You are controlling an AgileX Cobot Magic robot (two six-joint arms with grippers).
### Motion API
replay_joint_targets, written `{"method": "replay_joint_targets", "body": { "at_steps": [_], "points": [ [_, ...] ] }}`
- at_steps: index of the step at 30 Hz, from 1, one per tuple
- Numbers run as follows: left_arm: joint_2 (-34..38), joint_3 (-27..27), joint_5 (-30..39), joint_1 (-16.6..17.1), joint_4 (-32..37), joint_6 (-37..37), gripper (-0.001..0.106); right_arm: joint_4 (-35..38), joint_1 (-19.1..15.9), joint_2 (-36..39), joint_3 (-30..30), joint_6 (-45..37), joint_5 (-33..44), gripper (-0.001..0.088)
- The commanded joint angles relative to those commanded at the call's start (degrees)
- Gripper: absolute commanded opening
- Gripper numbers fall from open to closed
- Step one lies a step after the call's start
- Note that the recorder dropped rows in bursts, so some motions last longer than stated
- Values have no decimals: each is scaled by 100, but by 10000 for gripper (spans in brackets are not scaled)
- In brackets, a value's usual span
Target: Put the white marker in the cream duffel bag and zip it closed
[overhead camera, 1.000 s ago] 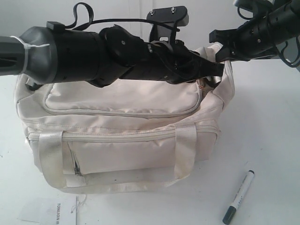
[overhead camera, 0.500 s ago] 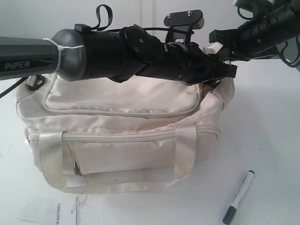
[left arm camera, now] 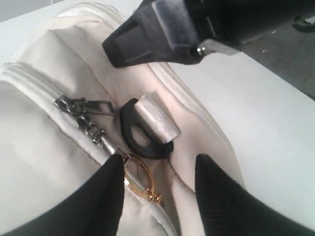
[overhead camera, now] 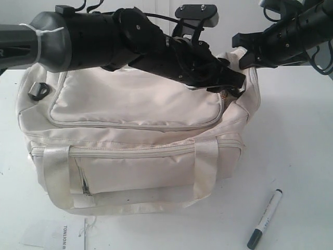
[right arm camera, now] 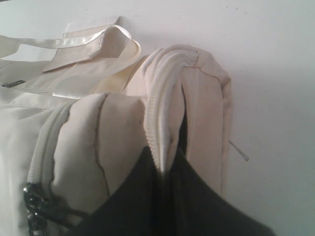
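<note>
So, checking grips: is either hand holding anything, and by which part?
The right hand pinches the cream duffel bag by a zipper-edge fold at its end; left hand, open at the zipper pulls, holds nothing.

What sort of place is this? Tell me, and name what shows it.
Likely a robotics lab bench: two black robot arms over a cream duffel bag, with a white marker lying on a plain white tabletop.

white table (overhead camera: 302, 130): duffel bag (overhead camera: 135, 135), marker (overhead camera: 265, 217), paper (overhead camera: 52, 233)

Left pincer (left arm camera: 158, 163) agape; right pincer (right arm camera: 165, 166) (opposite) tight.
</note>
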Motion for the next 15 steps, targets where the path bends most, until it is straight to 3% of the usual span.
{"method": "replay_joint_targets", "body": {
  "at_steps": [12,15],
  "points": [
    [167,-395,201,0,1735,-1918,498,0,0,0,0,0,13,0],
    [301,-534,336,0,1895,-2177,498,0,0,0,0,0,0,0]
  ]
}}
